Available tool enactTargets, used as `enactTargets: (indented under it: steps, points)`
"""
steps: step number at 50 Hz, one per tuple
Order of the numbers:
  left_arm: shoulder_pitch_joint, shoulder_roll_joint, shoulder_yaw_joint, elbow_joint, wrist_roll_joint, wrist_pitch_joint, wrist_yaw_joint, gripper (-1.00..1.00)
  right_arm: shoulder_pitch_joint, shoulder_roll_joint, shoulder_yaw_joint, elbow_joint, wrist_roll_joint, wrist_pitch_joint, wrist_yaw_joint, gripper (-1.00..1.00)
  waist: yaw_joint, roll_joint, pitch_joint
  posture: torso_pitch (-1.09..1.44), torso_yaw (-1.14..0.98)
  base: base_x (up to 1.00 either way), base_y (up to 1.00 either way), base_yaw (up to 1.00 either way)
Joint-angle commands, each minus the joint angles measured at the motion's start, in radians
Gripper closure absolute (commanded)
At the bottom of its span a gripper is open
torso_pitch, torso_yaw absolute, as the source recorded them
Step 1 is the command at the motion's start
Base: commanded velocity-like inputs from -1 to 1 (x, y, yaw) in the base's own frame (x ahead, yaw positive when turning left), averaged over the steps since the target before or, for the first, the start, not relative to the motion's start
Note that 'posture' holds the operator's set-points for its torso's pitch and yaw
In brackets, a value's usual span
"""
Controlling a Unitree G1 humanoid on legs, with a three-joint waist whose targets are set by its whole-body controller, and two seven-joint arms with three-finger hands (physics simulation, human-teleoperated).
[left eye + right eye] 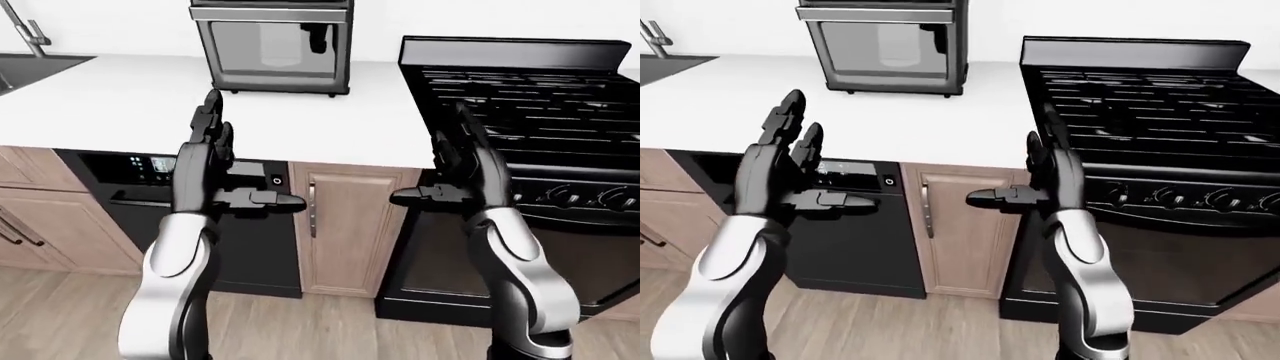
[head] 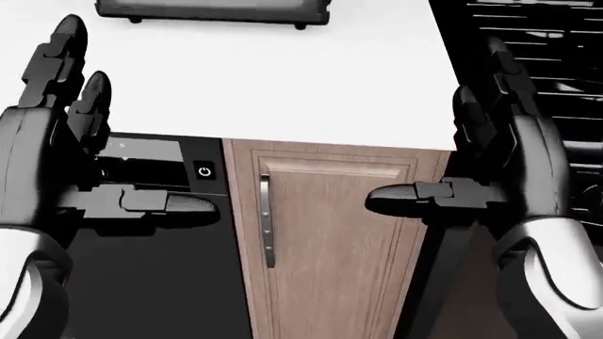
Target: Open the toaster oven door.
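The toaster oven (image 1: 275,49) stands on the white counter (image 1: 120,105) at the top middle of the left-eye view. Its glass door is shut, with a handle bar (image 1: 270,13) along the top edge. Only its bottom edge shows in the head view (image 2: 212,10). My left hand (image 1: 235,161) is open, fingers pointing up and thumb pointing right, held below and short of the oven. My right hand (image 1: 450,161) is open the same way, thumb pointing left, near the counter's edge by the stove. Both hands are empty and apart from the oven.
A black gas stove (image 1: 530,97) stands right of the counter. A sink (image 1: 30,67) with a faucet is at the top left. Below the counter are a black dishwasher (image 1: 130,195) and a wooden cabinet door (image 1: 350,225).
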State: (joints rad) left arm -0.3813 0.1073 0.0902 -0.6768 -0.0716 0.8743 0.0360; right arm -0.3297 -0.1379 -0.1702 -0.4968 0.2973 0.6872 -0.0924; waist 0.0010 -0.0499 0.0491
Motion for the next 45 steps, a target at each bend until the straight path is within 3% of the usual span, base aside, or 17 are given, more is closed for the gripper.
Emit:
enactTargets:
  steps: [1, 8, 10, 11, 12, 14, 19, 21, 23, 24, 26, 31, 35, 37, 38, 42, 45]
  points:
    - [-0.032, 0.009, 0.018, -0.041, 0.007, -0.034, 0.005, -1.0, -0.036, -0.002, 0.007, -0.051, 0.01, -0.036, 0.005, -1.0, 0.003, 0.002, -0.018, 0.0, 0.0, 0.46, 0.0, 0.0]
    - [-0.022, 0.007, 0.019, -0.036, 0.003, -0.045, 0.003, -1.0, -0.023, 0.002, 0.012, -0.036, 0.002, -0.059, 0.011, -1.0, -0.02, 0.08, -0.028, 0.0, 0.0, 0.45, 0.0, 0.0]
    - [-0.022, 0.005, 0.019, -0.034, 0.001, -0.046, 0.004, -1.0, -0.015, 0.005, 0.015, -0.026, -0.009, -0.074, 0.012, -1.0, -0.019, 0.142, -0.074, 0.0, 0.0, 0.45, 0.0, 0.0]
    - [-0.023, 0.005, 0.019, -0.031, 0.0, -0.05, 0.004, -1.0, -0.01, 0.006, 0.016, -0.023, -0.01, -0.08, 0.014, -1.0, -0.005, 0.105, -0.02, 0.0, 0.0, 0.45, 0.0, 0.0]
    - [-0.025, 0.005, 0.019, -0.033, -0.001, -0.047, 0.005, -1.0, -0.009, 0.007, 0.015, -0.018, -0.012, -0.086, 0.016, -1.0, -0.013, 0.121, -0.003, 0.0, 0.0, 0.46, 0.0, 0.0]
    - [-0.026, 0.006, 0.016, -0.027, 0.0, -0.052, 0.007, -1.0, -0.01, 0.006, 0.013, -0.011, -0.016, -0.091, 0.014, -1.0, 0.003, 0.112, -0.022, 0.0, 0.0, 0.45, 0.0, 0.0]
    - [-0.019, 0.004, 0.015, -0.024, 0.001, -0.062, 0.006, -1.0, -0.003, 0.006, 0.007, -0.019, -0.016, -0.101, 0.013, -1.0, 0.005, 0.083, -0.022, 0.0, 0.0, 0.13, 0.0, 0.0]
    - [-0.022, 0.005, 0.014, -0.031, 0.001, -0.051, 0.008, -1.0, -0.004, 0.003, 0.007, -0.018, -0.015, -0.097, 0.013, -1.0, 0.007, 0.055, -0.014, 0.0, 0.0, 0.0, 0.0, 0.0]
    - [-0.022, 0.005, 0.013, -0.042, 0.002, -0.042, 0.008, -1.0, -0.002, 0.002, 0.007, -0.019, -0.015, -0.096, 0.016, -1.0, 0.003, -0.003, -0.028, 0.0, 0.0, 0.0, 0.0, 0.0]
    - [-0.024, 0.006, 0.013, -0.045, 0.002, -0.037, 0.007, -1.0, -0.002, 0.001, 0.007, -0.016, -0.016, -0.099, 0.018, -1.0, 0.008, 0.015, -0.054, 0.0, 0.0, 0.07, 0.0, 0.0]
    - [-0.026, 0.006, 0.015, -0.042, 0.001, -0.041, 0.006, -1.0, -0.007, 0.0, 0.006, -0.024, -0.015, -0.09, 0.015, -1.0, -0.003, 0.01, -0.026, 0.0, 0.0, 0.13, 0.0, 0.0]
    - [-0.027, 0.003, 0.014, -0.05, -0.001, -0.033, 0.009, -1.0, -0.004, 0.002, 0.007, -0.021, -0.017, -0.095, 0.018, -1.0, -0.012, 0.032, -0.035, 0.0, 0.0, 0.14, 0.0, 0.0]
    - [-0.015, 0.003, 0.017, -0.042, -0.002, -0.051, 0.006, -1.0, -0.004, 0.003, 0.005, -0.008, -0.019, -0.112, 0.021, -1.0, -0.011, 0.094, -0.025, 0.0, 0.0, 0.13, 0.0, 0.0]
    - [-0.016, 0.002, 0.017, -0.035, -0.003, -0.056, 0.008, -1.0, -0.006, 0.001, 0.002, -0.015, -0.016, -0.108, 0.019, -1.0, -0.01, 0.139, -0.054, 0.0, 0.0, 0.0, 0.0, 0.0]
    - [-0.014, 0.002, 0.015, -0.029, -0.002, -0.064, 0.008, -1.0, -0.008, -0.001, 0.0, -0.018, -0.013, -0.101, 0.016, -1.0, -0.005, 0.086, -0.035, 0.0, 0.0, 0.0, 0.0, 0.0]
    - [-0.014, 0.002, 0.012, -0.043, -0.002, -0.051, 0.008, -1.0, -0.004, -0.002, -0.004, -0.017, -0.009, -0.102, 0.013, -1.0, -0.004, 0.038, -0.044, 0.0, 0.0, 0.0, 0.0, 0.0]
    - [-0.009, 0.004, 0.014, -0.036, 0.0, -0.067, 0.003, -1.0, -0.001, -0.003, -0.003, -0.017, -0.008, -0.112, 0.014, -1.0, 0.002, 0.037, -0.049, 0.0, 0.0, 0.0, 0.0, 0.0]
